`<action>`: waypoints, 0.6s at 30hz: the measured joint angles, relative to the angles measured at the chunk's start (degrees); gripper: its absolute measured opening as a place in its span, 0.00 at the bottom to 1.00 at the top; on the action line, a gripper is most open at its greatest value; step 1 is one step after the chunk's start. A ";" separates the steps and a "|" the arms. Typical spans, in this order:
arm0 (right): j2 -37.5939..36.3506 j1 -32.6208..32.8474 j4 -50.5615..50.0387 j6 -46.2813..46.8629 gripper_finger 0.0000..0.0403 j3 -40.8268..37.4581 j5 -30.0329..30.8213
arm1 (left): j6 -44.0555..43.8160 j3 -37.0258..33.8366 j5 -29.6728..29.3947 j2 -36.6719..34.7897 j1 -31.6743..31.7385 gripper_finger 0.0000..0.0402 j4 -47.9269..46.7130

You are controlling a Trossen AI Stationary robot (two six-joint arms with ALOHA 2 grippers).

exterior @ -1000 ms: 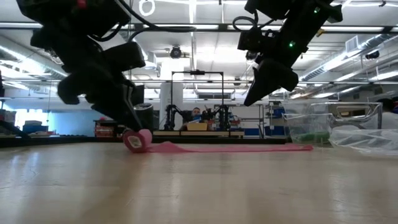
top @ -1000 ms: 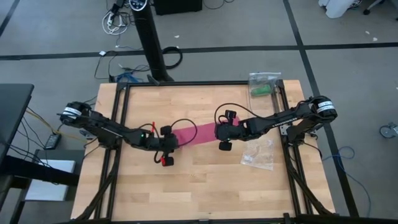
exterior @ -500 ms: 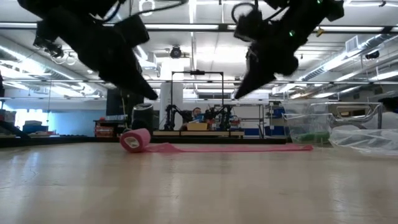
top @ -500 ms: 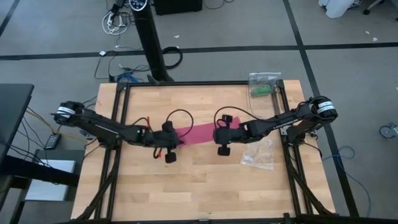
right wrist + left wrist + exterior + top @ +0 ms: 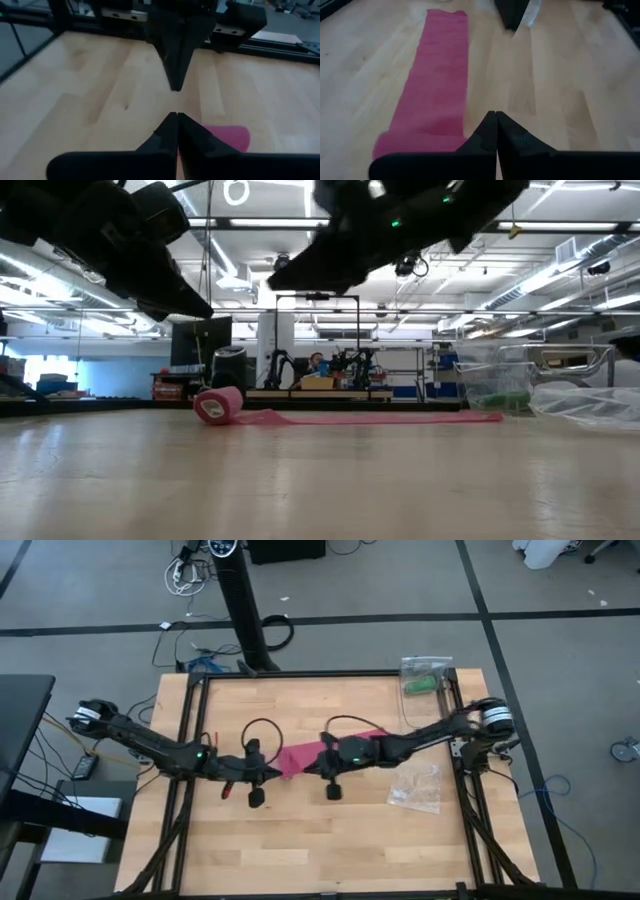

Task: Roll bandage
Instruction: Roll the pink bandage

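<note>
Partly rolled bandage (image 5: 300,756) flat on table between two clenched, empty hands, seemingly untouched.

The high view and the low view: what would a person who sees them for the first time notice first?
The magenta-pink bandage stands out: a flat strip on the wooden table, its left end rolled into a small cylinder. Both shut grippers, left and right, hang above that rolled end. A clear plastic bag lies toward the table's right edge.

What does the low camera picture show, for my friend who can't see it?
A pink bandage lies on the wooden table, rolled up at one end, the rest stretched out flat. Two dark robot arms hang above, not touching it.
</note>
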 joint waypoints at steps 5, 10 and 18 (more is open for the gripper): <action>8.87 -1.74 -1.64 -1.92 0.01 8.86 -0.11 | -3.09 -2.39 -2.53 -3.39 -3.00 0.01 -2.68; 15.55 -4.23 -10.61 -1.97 0.01 16.52 0.11 | -6.59 -3.71 -7.22 -6.84 -6.29 0.01 -7.30; 18.03 -7.02 -21.85 -1.20 0.01 18.80 1.70 | -10.25 -4.40 -6.56 -4.93 -6.88 0.01 -8.15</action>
